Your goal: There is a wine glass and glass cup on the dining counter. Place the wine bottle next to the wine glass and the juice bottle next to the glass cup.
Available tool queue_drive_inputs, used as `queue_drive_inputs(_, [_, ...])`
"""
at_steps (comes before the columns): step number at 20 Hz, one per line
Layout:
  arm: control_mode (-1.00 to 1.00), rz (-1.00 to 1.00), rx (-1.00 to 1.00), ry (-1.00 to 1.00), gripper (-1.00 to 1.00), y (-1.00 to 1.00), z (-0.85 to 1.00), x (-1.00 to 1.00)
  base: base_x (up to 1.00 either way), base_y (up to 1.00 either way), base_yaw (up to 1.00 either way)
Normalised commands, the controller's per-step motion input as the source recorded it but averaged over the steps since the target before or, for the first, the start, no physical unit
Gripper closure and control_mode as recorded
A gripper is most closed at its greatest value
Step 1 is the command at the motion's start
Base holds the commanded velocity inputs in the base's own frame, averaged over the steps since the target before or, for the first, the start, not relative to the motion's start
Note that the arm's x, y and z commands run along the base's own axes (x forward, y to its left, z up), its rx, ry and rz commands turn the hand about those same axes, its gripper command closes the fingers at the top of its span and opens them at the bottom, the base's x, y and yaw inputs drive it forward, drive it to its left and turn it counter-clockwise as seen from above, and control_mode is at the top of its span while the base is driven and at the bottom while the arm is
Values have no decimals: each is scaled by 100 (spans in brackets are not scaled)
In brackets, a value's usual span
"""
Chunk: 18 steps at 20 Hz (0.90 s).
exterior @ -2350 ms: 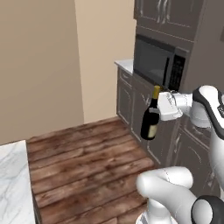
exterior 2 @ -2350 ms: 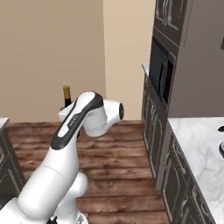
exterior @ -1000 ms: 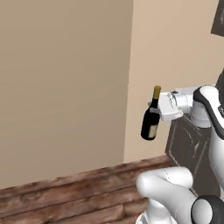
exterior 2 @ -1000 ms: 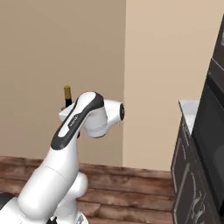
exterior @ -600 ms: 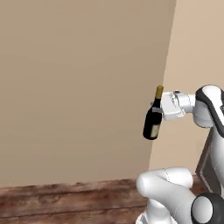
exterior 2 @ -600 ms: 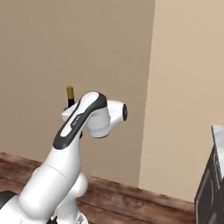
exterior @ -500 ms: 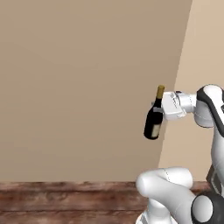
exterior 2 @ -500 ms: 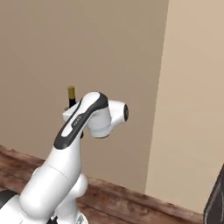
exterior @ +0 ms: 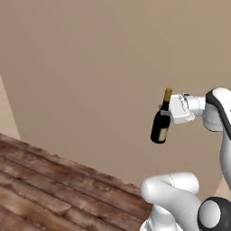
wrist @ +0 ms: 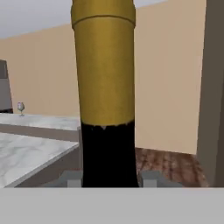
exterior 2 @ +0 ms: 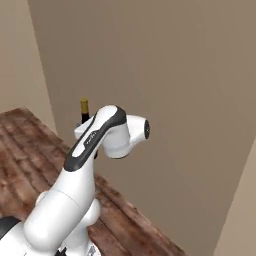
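The wine bottle [exterior: 161, 122] is dark with a gold foil top and hangs upright in the air in front of a beige wall. My gripper [exterior: 167, 115] is shut on its neck. In the right base view my arm hides all but the bottle's gold top [exterior 2: 84, 107]. The hand view shows the foil neck [wrist: 104, 65] close up, with my gripper [wrist: 109, 178] clamped around the dark glass below it. Far off at the left, the small wine glass [wrist: 20, 107] stands on the white marble dining counter [wrist: 48, 121]. The juice bottle and glass cup are out of view.
Dark wood floor [exterior: 40, 180] runs along the foot of the beige wall [exterior: 90, 67]. A nearer marble slab [wrist: 24, 153] lies low at the left of the hand view. A wall corner [exterior 2: 237, 190] juts out at the right.
The whole picture has swung: the base has turned, so the cabinets and oven slid out and bare wall and floor came in. The bottle stays in the same grip.
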Motion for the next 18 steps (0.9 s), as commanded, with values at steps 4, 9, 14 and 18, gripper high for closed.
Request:
queue_drive_inputs(4, [100, 0, 0, 0, 100, 0, 0, 0, 41, -1, 71])
queue_drive_inputs(9, [100, 0, 0, 0, 100, 0, 0, 0, 49, -4, 57])
queue_drive_inputs(14, [100, 0, 0, 0, 100, 0, 0, 0, 67, -12, 33])
queue_drive_inputs(18, [100, 0, 0, 0, 100, 0, 0, 0, 73, -12, 27])
